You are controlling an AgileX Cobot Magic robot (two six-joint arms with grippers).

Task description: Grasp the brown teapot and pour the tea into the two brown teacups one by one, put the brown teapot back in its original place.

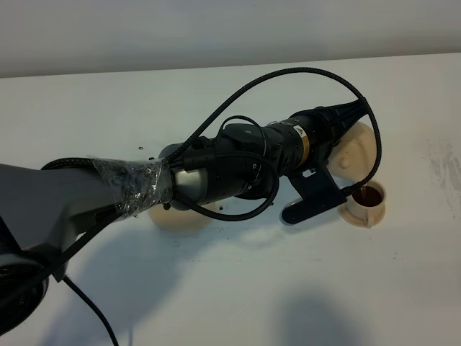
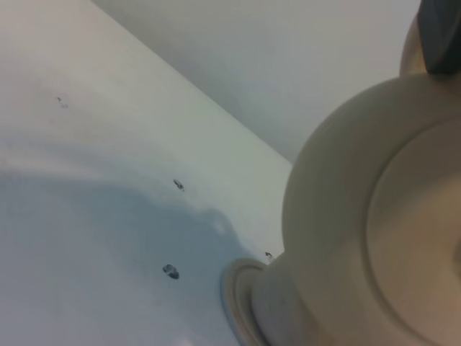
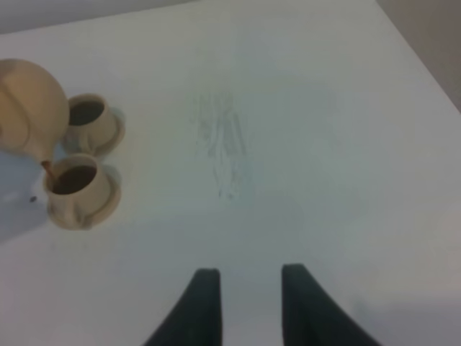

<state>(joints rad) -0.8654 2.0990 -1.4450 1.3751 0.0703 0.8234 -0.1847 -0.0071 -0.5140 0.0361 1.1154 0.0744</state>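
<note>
The left end effector [image 1: 344, 130] was clamped on the brown teapot [image 3: 25, 108], which was tipped to pour directly above the teacup [image 3: 75, 189].

Under the high camera we are losing the brown teapot [image 2: 360, 216] almost wholly beneath the left arm [image 1: 238, 162]. A pale rounded patch [image 1: 360, 148] is peeking out past the wrist, and we are not managing to tell whether it is pot or the farther teacup [image 3: 90, 117]. The arm is also covering about half of the big saucer [image 1: 180, 218].

In the left wrist view the pot is running off two edges, blurred, and hiding most of a pale rim [image 2: 238, 295]. The left gripper [image 2: 441, 36] is showing only as a dark corner there.

In the right wrist view the frame is slicing off part of the pot. It is also cutting the right gripper [image 3: 251, 272], whose fingers are blurring toward the edge. The tea [image 3: 47, 168] at the spout is a thread too thin for us to follow.
</note>
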